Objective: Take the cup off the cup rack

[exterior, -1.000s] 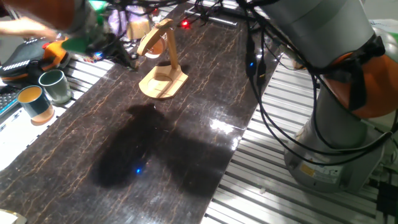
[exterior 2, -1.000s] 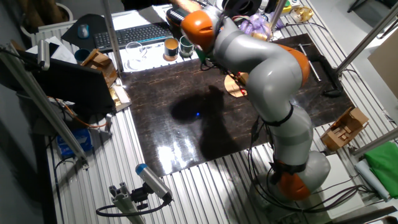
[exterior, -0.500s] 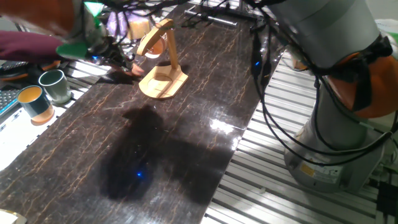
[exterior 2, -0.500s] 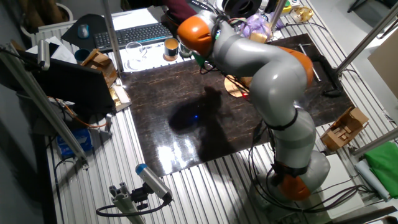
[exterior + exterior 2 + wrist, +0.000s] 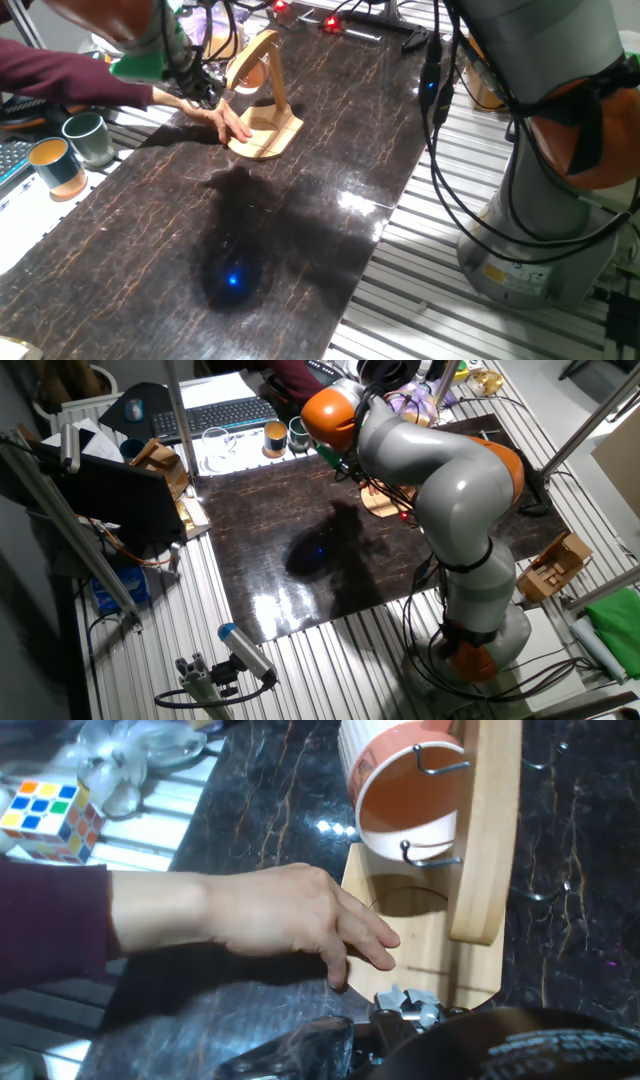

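I count one pink cup [image 5: 405, 790] hanging on one wooden cup rack [image 5: 470, 870]. I see one person's hand [image 5: 290, 915] on the rack's base. At nine o'clock of the table I count two more cups: one dark green cup [image 5: 88, 138] and one teal cup [image 5: 55, 165]. I see one color cube [image 5: 38, 815].

Cup rack [image 5: 263, 118]: far end of table [image 5: 300, 250]. Cup [image 5: 405, 788]: hung on rack's upright arm, above its base. Person's hand [image 5: 290, 915]: on base edge, below cup. 2 cups [image 5: 72, 150]: off table's left edge.
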`<action>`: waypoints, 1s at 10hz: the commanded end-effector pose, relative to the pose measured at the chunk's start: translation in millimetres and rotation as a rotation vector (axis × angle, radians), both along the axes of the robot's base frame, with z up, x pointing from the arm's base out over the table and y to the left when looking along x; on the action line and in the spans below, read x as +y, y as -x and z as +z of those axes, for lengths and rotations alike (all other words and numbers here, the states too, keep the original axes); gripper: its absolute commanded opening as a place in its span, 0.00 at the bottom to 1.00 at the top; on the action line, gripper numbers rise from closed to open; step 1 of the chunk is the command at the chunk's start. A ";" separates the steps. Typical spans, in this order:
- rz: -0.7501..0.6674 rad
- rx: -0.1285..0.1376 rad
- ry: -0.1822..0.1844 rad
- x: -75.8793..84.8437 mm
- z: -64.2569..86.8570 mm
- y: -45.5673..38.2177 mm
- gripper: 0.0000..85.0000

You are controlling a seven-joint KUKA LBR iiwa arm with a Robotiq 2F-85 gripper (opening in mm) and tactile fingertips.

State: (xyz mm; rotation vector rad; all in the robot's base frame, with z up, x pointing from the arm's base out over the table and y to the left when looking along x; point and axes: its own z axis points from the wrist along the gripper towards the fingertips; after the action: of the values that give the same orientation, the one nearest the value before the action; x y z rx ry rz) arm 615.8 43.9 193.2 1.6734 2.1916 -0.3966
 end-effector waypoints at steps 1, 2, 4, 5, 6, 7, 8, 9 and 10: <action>0.002 -0.006 0.005 -1.2 -0.1 -0.6 0.01; 0.004 -0.009 0.009 -2.7 -0.7 -1.6 0.01; 0.003 -0.004 -0.001 -5.0 -1.4 -1.2 0.01; 0.014 -0.002 -0.003 -5.5 -1.6 -1.4 0.01; 0.022 -0.005 0.002 -4.5 -1.6 -1.8 0.01; 0.025 -0.007 0.004 -2.5 -1.2 -2.0 0.01; 0.023 -0.003 -0.001 -1.4 -1.1 -1.6 0.01; 0.023 -0.003 0.002 -2.5 -0.9 -1.4 0.01; 0.021 -0.005 0.005 -2.8 -1.0 -1.6 0.01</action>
State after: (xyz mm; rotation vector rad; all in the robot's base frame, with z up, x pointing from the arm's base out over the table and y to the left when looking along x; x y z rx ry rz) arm 617.7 41.0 192.4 1.6466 2.1956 -0.3909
